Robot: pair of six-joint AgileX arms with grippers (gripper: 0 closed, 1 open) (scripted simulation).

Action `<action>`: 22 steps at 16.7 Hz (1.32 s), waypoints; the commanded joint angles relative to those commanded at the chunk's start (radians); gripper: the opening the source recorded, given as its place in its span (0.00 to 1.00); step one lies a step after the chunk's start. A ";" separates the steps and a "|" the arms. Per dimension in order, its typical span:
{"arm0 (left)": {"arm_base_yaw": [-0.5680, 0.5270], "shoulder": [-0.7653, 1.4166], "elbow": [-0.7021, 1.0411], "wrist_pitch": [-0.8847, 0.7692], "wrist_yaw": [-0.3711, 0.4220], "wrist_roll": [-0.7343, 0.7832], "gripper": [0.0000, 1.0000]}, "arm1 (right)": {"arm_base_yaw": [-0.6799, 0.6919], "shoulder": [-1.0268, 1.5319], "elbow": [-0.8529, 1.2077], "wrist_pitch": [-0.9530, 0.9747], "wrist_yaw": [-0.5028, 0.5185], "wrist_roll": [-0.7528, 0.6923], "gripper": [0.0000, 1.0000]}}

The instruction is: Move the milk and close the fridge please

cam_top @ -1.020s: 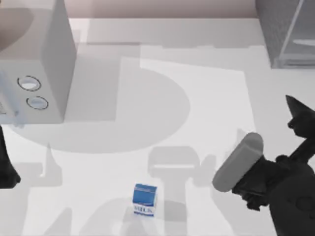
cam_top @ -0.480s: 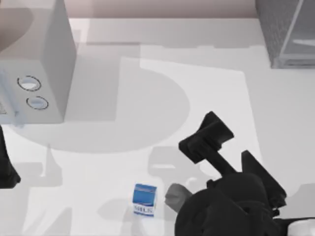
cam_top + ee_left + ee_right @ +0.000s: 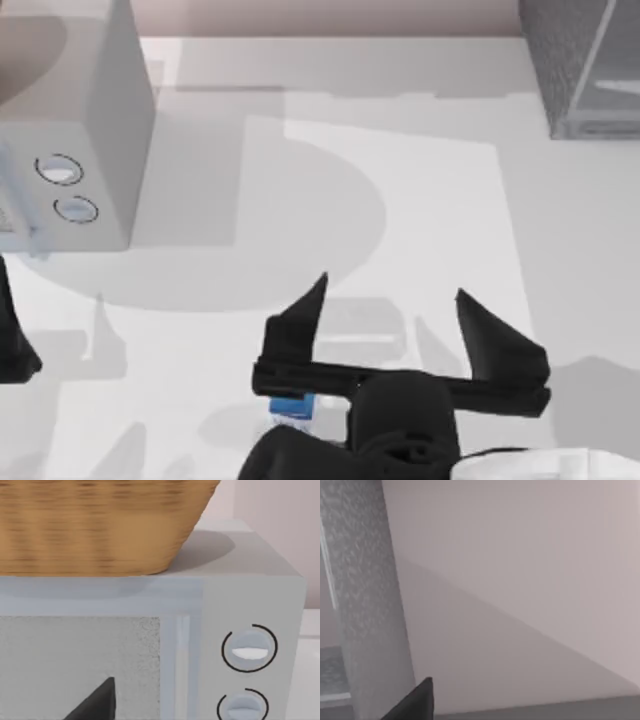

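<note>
no readable text, milk [image 3: 292, 405] carton lettering hidden, dials unlabelled

Fridge [image 3: 570, 60] speckled dark grey, door [image 3: 612, 75] smooth; basket [image 3: 95, 525] woven wicker; microwave [image 3: 240, 605] smooth matt; table [image 3: 420, 200] matt white.

— Top view? Looking down on the desk [image 3: 430, 180] at a slant, set high, taking in the pale dialled box [image 3: 70, 130] and the fridge [image 3: 580, 60].

— Left wrist? Close up, facing that dialled box [image 3: 240, 630] and a basket [image 3: 100, 525] on top. Shared with the top view.

— Right wrist? Facing the fridge [image 3: 365, 605] edge and the wall [image 3: 530, 555] beyond the gripper.
</note>
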 joint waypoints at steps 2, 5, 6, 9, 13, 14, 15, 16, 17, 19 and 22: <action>0.000 0.000 0.000 0.000 0.000 0.000 1.00 | 0.018 0.049 0.059 -0.062 0.017 -0.119 1.00; 0.000 0.000 0.000 0.000 0.000 0.000 1.00 | 0.043 0.125 0.139 -0.156 0.044 -0.296 1.00; 0.000 0.000 0.000 0.000 0.000 0.000 1.00 | 0.051 0.152 0.164 -0.188 0.053 -0.354 1.00; 0.000 0.000 0.000 0.000 0.000 0.000 1.00 | 0.073 0.237 0.232 -0.289 0.075 -0.531 1.00; 0.000 0.000 0.000 0.000 0.000 0.000 1.00 | 0.098 0.357 0.310 -0.429 0.091 -0.762 1.00; 0.000 0.000 0.000 0.000 0.000 0.000 1.00 | 0.104 0.387 0.330 -0.464 0.093 -0.818 1.00; 0.000 0.000 0.000 0.000 0.000 0.000 1.00 | 0.108 0.417 0.348 -0.498 0.093 -0.872 1.00; 0.000 0.000 0.000 0.000 0.000 0.000 1.00 | 0.113 0.447 0.367 -0.533 0.093 -0.926 1.00; 0.000 0.000 0.000 0.000 0.000 0.000 1.00 | 0.117 0.475 0.387 -0.565 0.092 -0.977 1.00; 0.000 0.000 0.000 0.000 0.000 0.000 1.00 | 0.124 0.530 0.426 -0.627 0.090 -1.077 1.00; 0.000 0.000 0.000 0.000 0.000 0.000 1.00 | 0.137 0.605 0.494 -0.713 0.091 -1.220 1.00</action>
